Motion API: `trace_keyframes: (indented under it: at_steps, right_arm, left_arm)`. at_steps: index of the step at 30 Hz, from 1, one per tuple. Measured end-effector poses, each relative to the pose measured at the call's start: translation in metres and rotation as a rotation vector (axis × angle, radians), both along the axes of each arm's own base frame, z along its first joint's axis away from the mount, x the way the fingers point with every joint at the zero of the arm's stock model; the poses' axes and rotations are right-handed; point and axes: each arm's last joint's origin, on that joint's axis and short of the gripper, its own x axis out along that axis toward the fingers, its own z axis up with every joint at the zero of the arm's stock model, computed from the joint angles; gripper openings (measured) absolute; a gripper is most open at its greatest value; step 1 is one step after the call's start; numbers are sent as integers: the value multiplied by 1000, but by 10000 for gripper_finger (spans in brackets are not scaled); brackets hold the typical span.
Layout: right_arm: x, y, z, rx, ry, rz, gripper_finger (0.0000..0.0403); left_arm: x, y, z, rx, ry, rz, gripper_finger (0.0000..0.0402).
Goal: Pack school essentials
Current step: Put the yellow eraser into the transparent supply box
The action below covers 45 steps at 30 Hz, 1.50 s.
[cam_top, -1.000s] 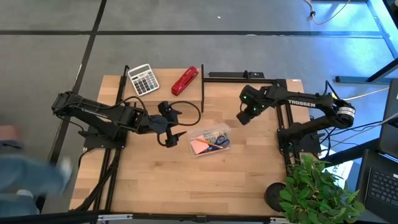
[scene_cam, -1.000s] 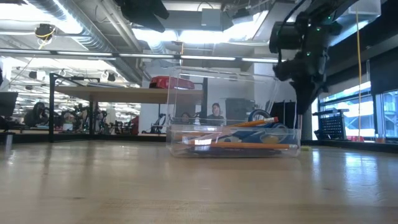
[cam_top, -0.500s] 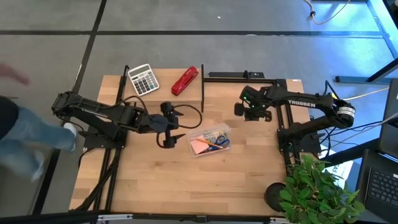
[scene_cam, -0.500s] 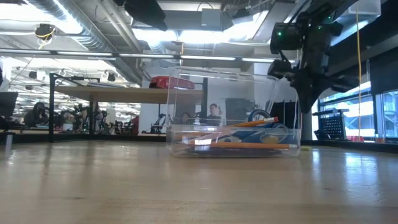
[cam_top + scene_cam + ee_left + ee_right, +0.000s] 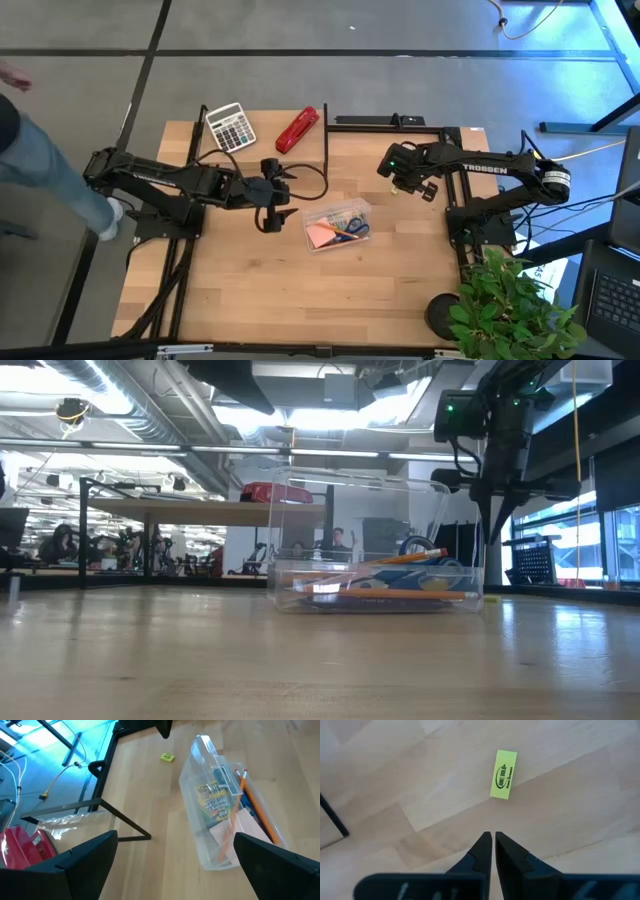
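Both arms have shifted: the right hand (image 5: 493,840) swung to hang over the yellow eraser (image 5: 503,767), fingers nearly closed on nothing; the left hand (image 5: 272,196), spread wide and empty, edged toward the counter's (image 5: 250,290) far side. Most essentials already lie in the clear box (image 5: 336,226), centre. The eraser, at the box's two o'clock, looks like the last piece left.

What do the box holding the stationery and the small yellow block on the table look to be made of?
The box looks like clear hard plastic: glossy walls, and the pencils show straight through them. The yellow block has a matte face with dark printed lettering and a squared shape; probably a rubber eraser, though that is a guess from looks.
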Motion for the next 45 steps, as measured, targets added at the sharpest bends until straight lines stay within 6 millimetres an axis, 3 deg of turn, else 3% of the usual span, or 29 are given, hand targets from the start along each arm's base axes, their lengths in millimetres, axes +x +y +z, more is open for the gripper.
trace_keyframes:
  at_steps: [37,41,45]
  right_arm:
    - [0,1,0,35,-9,-4,26]
    - [-2,2,-5,38,1,-4,48]
    - [-4,1,-20,-9,-9,-14,98]
  left_arm:
    - [0,0,0,-23,-11,19,393]
    - [0,0,0,-23,-12,19,393]
    - [0,0,0,-23,-12,19,393]
